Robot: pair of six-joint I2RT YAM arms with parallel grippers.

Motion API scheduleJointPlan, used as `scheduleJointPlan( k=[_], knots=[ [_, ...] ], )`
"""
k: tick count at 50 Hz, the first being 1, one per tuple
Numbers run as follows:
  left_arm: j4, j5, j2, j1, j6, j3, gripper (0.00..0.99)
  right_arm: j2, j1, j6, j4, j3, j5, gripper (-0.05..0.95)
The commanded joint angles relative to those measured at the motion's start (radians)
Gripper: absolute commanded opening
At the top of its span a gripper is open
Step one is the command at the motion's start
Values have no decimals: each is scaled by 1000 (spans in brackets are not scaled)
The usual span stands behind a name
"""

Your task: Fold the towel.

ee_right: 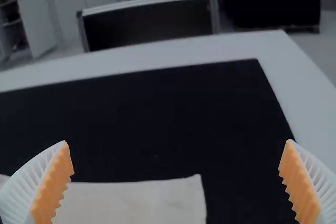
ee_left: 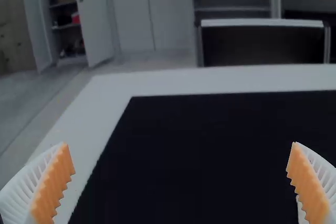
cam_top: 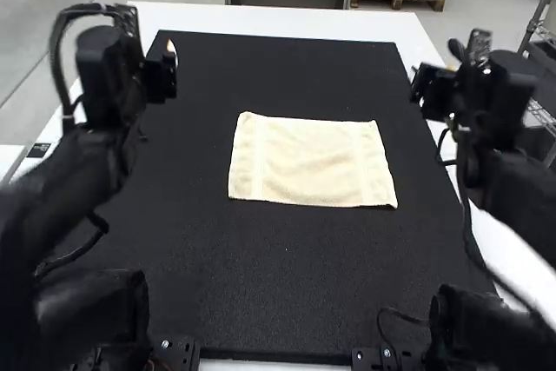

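Observation:
A cream towel lies flat as a wide rectangle on the black mat, slightly rippled; I cannot tell whether it is in one layer. My left gripper is raised to the towel's left, and my right gripper is raised to its right; neither touches it. In the left wrist view, my left gripper has its ribbed fingers wide apart with nothing between them. The right wrist view has my right gripper open as well, with part of the towel on the mat beyond.
The black mat covers most of the white table, whose border runs along the far edge and both sides. Dark cables hang beside both arms.

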Motion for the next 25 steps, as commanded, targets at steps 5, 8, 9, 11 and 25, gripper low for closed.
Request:
scheduleJointPlan(
  k=[5,8,9,11,25],
  knots=[
    [79,-9,193,-7,-41,39,931,206,-7,-87,96,27,64,902],
    [99,-1,251,-8,-35,41,948,240,-7,-124,110,11,69,902],
    [105,2,267,-8,-33,41,951,244,-7,-135,124,1,69,902],
    [108,2,296,-8,-15,44,959,255,-5,-153,168,-28,68,905],
    [121,48,464,-7,36,62,959,270,-1,-203,325,-129,-26,902]
  ],
)
